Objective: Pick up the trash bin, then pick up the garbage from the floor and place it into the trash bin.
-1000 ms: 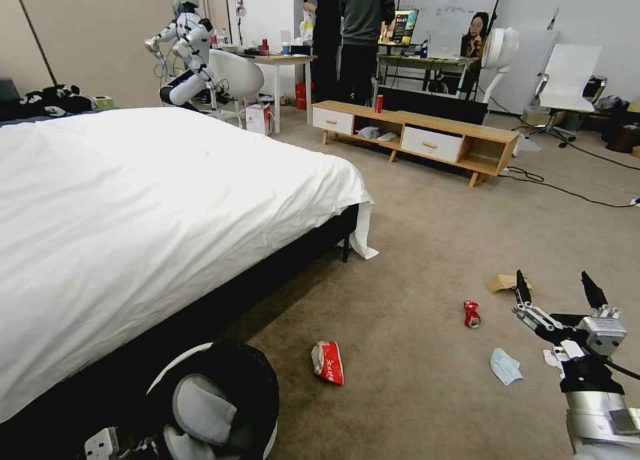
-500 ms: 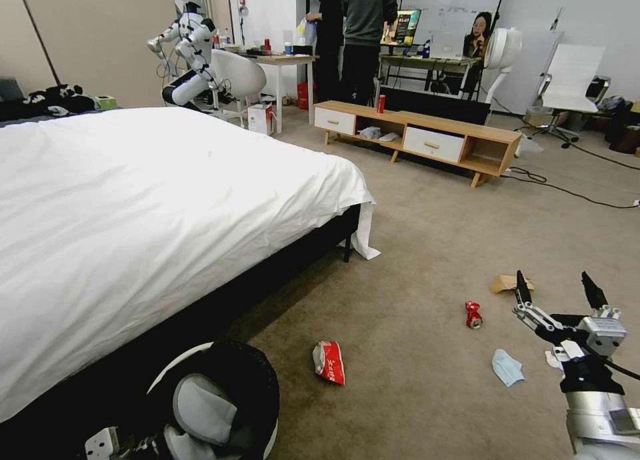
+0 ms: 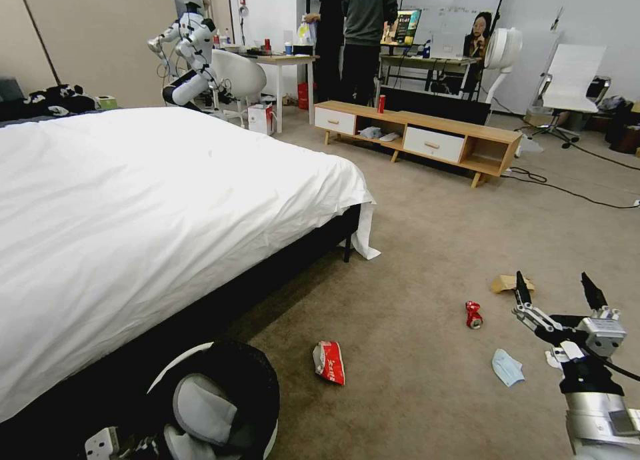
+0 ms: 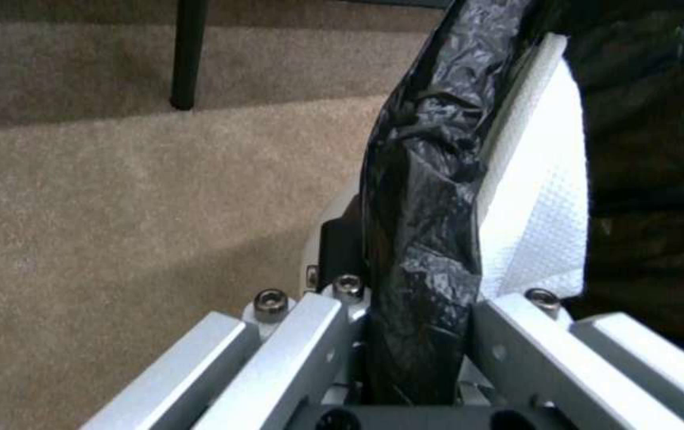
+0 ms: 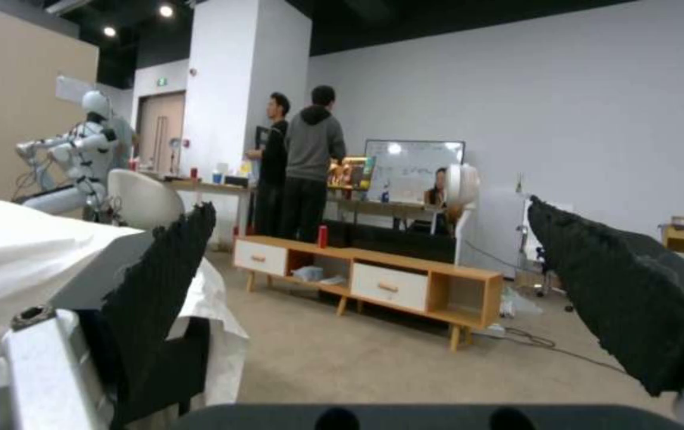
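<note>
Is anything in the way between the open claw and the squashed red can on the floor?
Nothing visible. In the head view, bare carpet lies between the open right claw and the crushed red can. The blue face mask lies nearer the robot, off that path. The left claw is shut on the trash bin.

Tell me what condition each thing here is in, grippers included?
Round white bin with black bag: held, rim clamped.
Left gripper: shut on rim.
Right gripper: open, empty, above floor.
Red-white wrapper: crumpled, on carpet.
Red can: crushed, on carpet.
Blue face mask: lying flat.
Brown paper bag: crumpled, on carpet.
</note>
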You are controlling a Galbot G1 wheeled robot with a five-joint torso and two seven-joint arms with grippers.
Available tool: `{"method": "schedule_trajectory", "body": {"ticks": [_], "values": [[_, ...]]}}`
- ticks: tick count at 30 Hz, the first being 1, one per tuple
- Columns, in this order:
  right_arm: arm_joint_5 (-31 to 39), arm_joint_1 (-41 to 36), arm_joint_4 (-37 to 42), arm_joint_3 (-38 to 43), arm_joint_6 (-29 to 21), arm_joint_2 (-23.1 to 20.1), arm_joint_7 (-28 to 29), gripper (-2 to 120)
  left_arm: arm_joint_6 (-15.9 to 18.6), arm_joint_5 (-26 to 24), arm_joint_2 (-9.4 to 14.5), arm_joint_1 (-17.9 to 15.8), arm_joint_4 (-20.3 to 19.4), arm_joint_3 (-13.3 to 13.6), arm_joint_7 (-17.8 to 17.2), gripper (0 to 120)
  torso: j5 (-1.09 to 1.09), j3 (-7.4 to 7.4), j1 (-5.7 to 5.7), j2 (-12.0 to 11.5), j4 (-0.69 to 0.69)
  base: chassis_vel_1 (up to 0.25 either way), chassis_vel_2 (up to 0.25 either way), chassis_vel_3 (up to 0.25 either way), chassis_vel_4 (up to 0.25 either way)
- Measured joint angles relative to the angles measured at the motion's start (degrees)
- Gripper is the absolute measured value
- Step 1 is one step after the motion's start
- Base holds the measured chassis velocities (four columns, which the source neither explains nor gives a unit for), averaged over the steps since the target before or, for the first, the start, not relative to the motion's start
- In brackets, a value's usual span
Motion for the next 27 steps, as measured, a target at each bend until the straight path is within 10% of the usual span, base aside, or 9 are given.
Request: {"method": "schedule_trajectory", "body": {"ticks": [27], "values": [[-0.2, 0.0, 0.2, -0.2, 0.0, 0.0, 0.0, 100, 0.0, -0.3, 0.3, 0.2, -0.3, -0.3, -0.2, 1, 0.00, 0.00, 0.00, 0.0, 0.00, 0.000, 0.000, 0.000, 0.000]]}}
